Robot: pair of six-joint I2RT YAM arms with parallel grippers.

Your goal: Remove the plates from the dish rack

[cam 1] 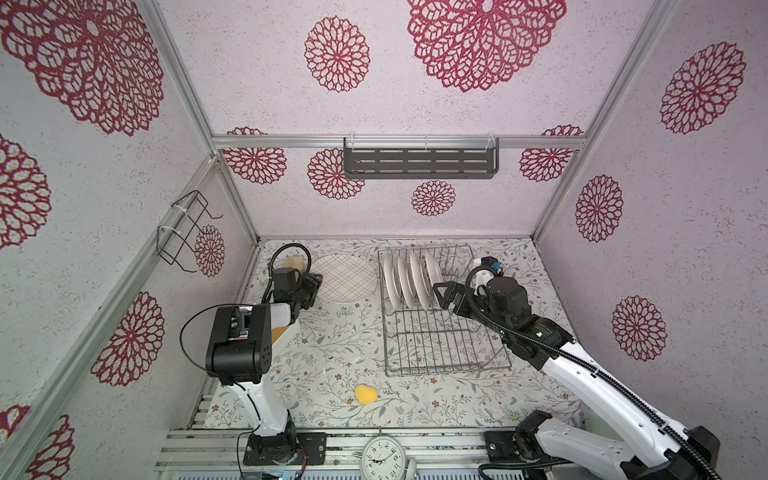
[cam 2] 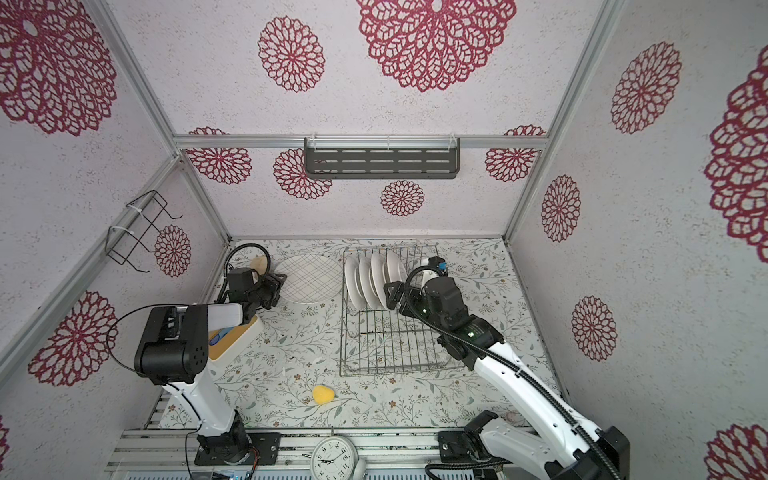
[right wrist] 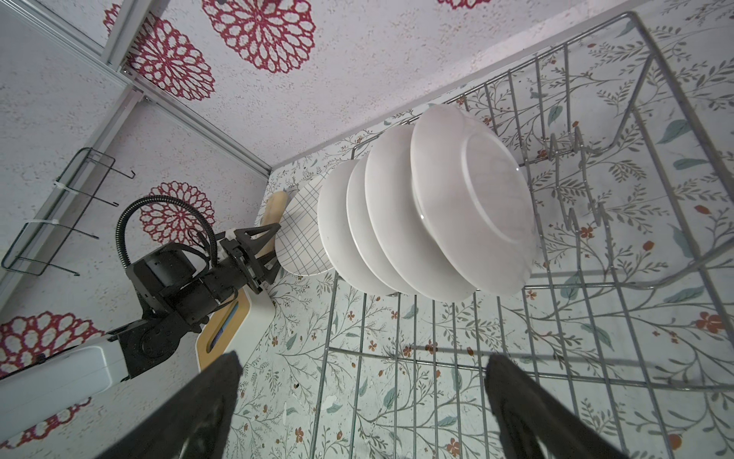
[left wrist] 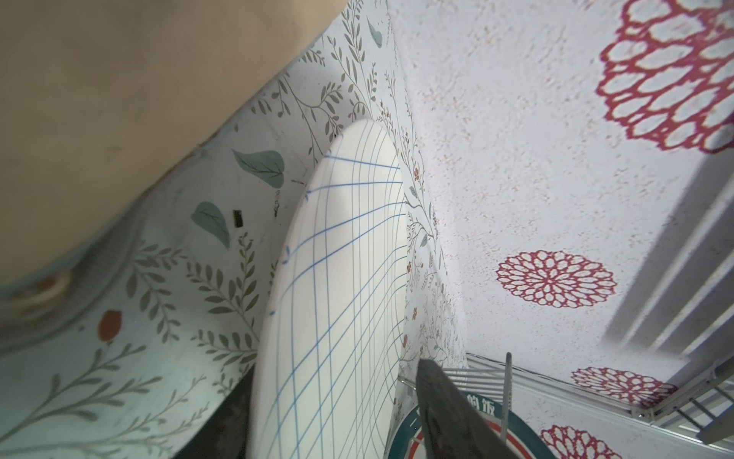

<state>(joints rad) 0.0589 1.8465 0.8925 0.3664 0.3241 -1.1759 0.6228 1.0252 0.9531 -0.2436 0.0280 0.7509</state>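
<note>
**Dish rack** (cam 1: 446, 371) (cam 2: 395, 370) (right wrist: 556, 278): silver wire tray on the floral bench (cam 1: 332, 357). Partly hidden by the right arm in both top views, edges cut off in the right wrist view.

**Racked plates** (cam 1: 409, 280) (cam 2: 374, 282) (right wrist: 445, 206): four, white, on edge in the prong row at the dish rack's back. Overlapping, only the rightmost underside fully shown; faces hidden.

**Grid plate** (cam 1: 345, 278) (cam 2: 309, 276) (left wrist: 337, 318) (right wrist: 302, 234): flat on the bench just left of the dish rack. Edge farthest from the rack hidden by the left jaws.

**Left jaws**: parted astride that edge, gripping nothing. One finger (left wrist: 449, 413) clear above the plate's face. Contact of the other: cannot tell.

**Right jaws**: spread wide, empty, over the dish rack's open grid near the rightmost racked plate, not touching. Fingers (right wrist: 206, 405) cut off by the frame.

**Tan rounded thing** (cam 1: 293, 262) (right wrist: 274, 206): left of the dish rack, beyond the grid plate. Kind unclear.

**Round teal-and-red label** (left wrist: 520, 427): characters "的饭" legible, the rest hidden behind a finger and the frame edge.

**White tray** (cam 2: 249, 336) (right wrist: 246, 318): left of the dish rack, largely under the left arm. Blue label unreadable.

**White-and-blue thing** (cam 1: 484, 264): at the dish rack's back right corner, mostly behind the cable.

**Clock** (cam 1: 383, 457): in front of the dish rack, numerals on the face, lower edge cut off.
</note>
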